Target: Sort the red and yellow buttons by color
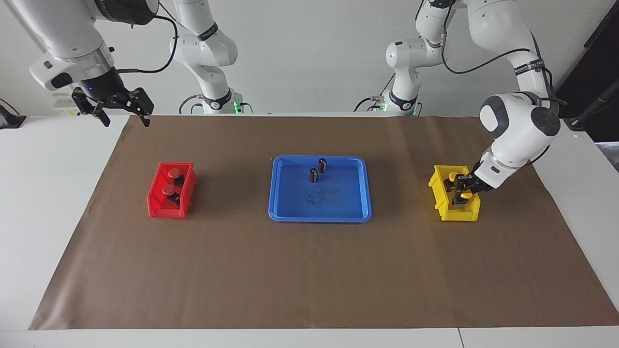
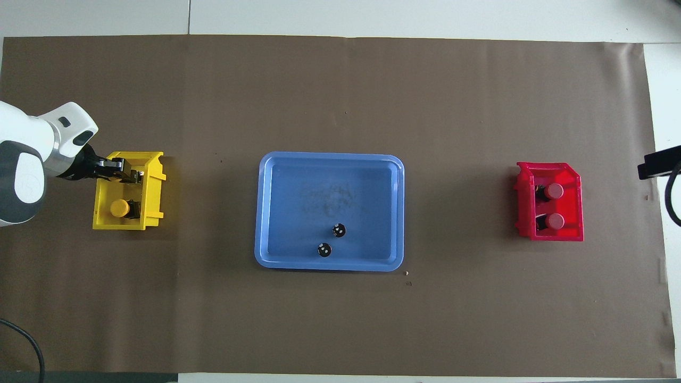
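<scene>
Two red buttons (image 1: 173, 172) (image 1: 168, 190) lie in the red bin (image 1: 159, 208) at the right arm's end; the overhead view shows both (image 2: 553, 191) (image 2: 554, 221) in that bin (image 2: 550, 236). My right gripper (image 1: 125, 120) is open, empty, and raised high over the red bin. My left gripper (image 1: 459, 195) is down inside the yellow bin (image 1: 457, 216), shut on a yellow button (image 1: 465, 195). The other yellow button (image 1: 449, 177) lies in the same bin, nearer to the robots, and shows from overhead (image 2: 118, 208) in the bin (image 2: 151, 159).
A blue tray (image 1: 319, 218) sits at the middle of the brown mat, seen from overhead too (image 2: 330, 158). Two small dark cylinders with silvery tops (image 1: 322, 165) (image 1: 313, 175) stand in its part nearer the robots.
</scene>
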Available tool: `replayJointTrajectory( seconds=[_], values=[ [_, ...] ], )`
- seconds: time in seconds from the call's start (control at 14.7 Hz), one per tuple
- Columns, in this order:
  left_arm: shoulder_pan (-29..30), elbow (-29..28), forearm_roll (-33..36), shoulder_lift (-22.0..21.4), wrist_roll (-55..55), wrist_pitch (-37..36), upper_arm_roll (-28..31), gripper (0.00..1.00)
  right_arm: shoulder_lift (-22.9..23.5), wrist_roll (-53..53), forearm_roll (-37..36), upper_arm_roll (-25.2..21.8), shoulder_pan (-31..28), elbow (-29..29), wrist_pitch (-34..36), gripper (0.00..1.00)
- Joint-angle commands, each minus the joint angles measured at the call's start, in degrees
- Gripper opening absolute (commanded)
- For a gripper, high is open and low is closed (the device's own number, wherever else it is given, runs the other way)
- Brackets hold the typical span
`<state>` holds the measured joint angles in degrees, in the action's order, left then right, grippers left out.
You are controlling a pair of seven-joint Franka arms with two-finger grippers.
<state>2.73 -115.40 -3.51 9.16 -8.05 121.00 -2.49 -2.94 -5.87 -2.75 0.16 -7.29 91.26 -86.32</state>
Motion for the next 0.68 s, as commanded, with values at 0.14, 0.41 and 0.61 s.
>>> replayJointTrajectory(
  seconds=[0.14, 0.41, 0.61],
  values=[
    [0.3, -2.8, 0.9, -1.5, -0.3, 3.2, -0.2, 0.44, 0.6, 0.6, 1.0, -2.6, 1.7, -0.3, 0.5, 1.0],
    [0.3, -1.8, 0.9, -1.5, -0.2, 1.8, -0.2, 0.62, 0.3, 0.5, 1.0, -4.9, 4.0, -0.5, 1.0, 1.0],
    [0.3, 1.4, 0.9, -1.6, 0.0, -3.2, -0.2, 0.62, 0.5, 0.5, 0.9, -5.3, 5.3, -0.6, 1.7, 1.0]
  ],
)
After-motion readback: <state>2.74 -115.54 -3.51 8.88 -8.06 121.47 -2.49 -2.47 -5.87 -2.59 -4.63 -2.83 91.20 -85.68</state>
